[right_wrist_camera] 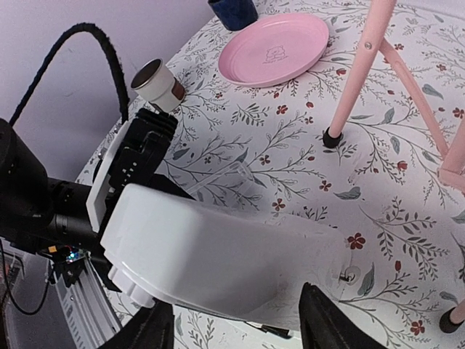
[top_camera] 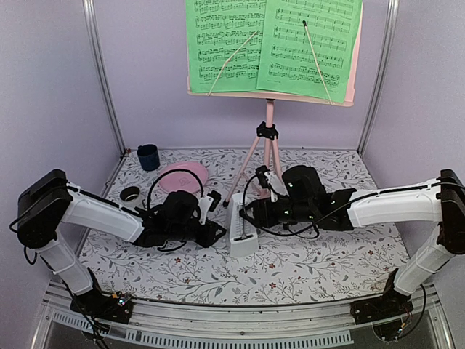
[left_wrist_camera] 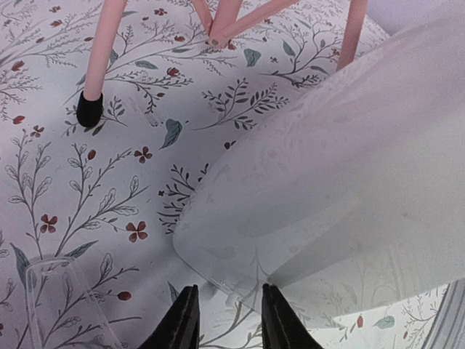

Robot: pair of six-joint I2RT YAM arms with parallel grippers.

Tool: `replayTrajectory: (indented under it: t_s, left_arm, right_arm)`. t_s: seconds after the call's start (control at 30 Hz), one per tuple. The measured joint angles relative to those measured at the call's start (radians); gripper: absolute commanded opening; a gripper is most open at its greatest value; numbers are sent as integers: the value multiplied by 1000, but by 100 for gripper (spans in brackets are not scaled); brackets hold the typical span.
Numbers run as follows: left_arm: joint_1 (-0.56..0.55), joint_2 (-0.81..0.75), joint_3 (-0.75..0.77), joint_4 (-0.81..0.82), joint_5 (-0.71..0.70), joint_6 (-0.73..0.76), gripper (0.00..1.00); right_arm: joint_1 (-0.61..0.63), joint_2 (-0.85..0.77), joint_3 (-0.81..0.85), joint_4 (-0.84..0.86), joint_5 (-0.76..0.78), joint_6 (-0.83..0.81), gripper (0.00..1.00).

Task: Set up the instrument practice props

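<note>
Left arm (top_camera: 98, 212): extended low and inward from its base, elbow raised at the outer side; left gripper (left_wrist_camera: 227, 291): black fingers (left_wrist_camera: 182, 323) narrowly parted, a gap showing between them. Right arm (top_camera: 396, 203): extended low and inward, forearm roughly level; right gripper (right_wrist_camera: 236, 305): fingers (right_wrist_camera: 330, 323) spread wide; the two grippers face each other, near together.

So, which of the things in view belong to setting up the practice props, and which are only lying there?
For the job: pink music stand, green sheet-music pages, white metronome.
Only lying about: pink plate, dark blue cup, small white cup.
</note>
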Motion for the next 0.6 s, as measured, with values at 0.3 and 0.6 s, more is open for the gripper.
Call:
replayTrajectory:
  t_s: [0.3,0.6]
  left_arm:
    - [0,0,0,1,1,0,31]
    - [0,0,5,-1,2,11,32]
  right_arm:
    - [2,-11,-6,-7,26,6,38]
    - [2,-60,-54,-16,49,6,53]
